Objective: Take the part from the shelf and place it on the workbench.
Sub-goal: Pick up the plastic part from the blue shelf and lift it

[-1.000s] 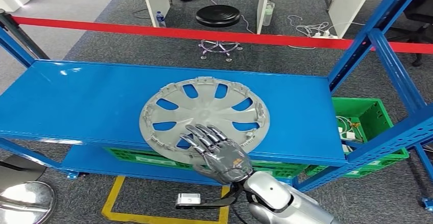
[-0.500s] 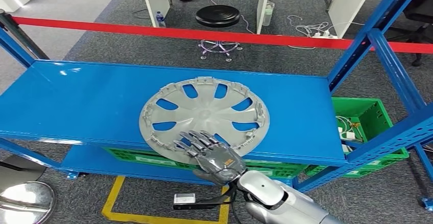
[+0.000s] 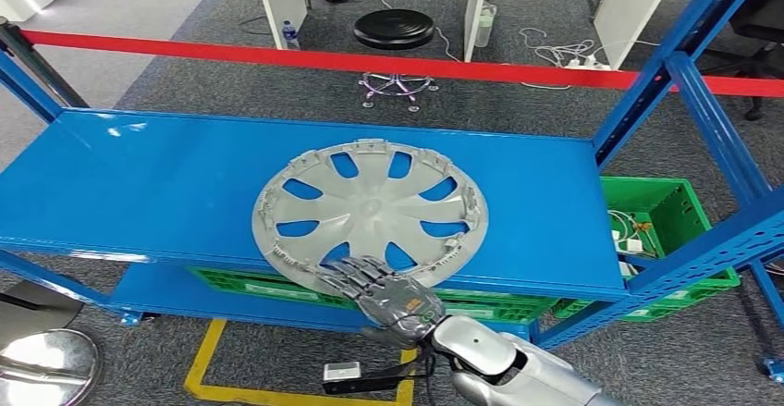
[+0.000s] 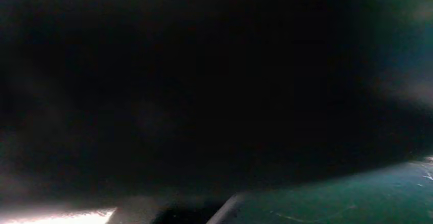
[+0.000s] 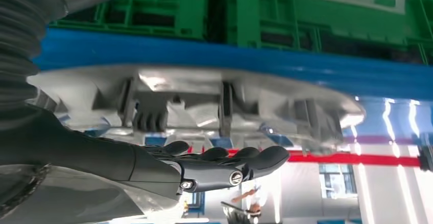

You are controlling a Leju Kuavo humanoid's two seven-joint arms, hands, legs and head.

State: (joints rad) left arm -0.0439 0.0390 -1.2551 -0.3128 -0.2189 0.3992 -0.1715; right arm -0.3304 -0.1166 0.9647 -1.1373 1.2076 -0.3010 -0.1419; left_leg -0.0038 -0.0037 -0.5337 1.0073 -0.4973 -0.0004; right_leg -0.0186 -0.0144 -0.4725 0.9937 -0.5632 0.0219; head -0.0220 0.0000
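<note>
Since the wheel cover lies flat on the blue shelf with its near rim overhanging the front edge, I've got the right hand at that rim, fingers extended over it, not yet gripping. Left hand: can't tell.

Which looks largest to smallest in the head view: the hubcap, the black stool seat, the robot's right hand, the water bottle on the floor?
1. hubcap
2. right hand, though it is nearest the camera
3. black stool seat, close to the hand in apparent size and farther away
4. water bottle
</note>
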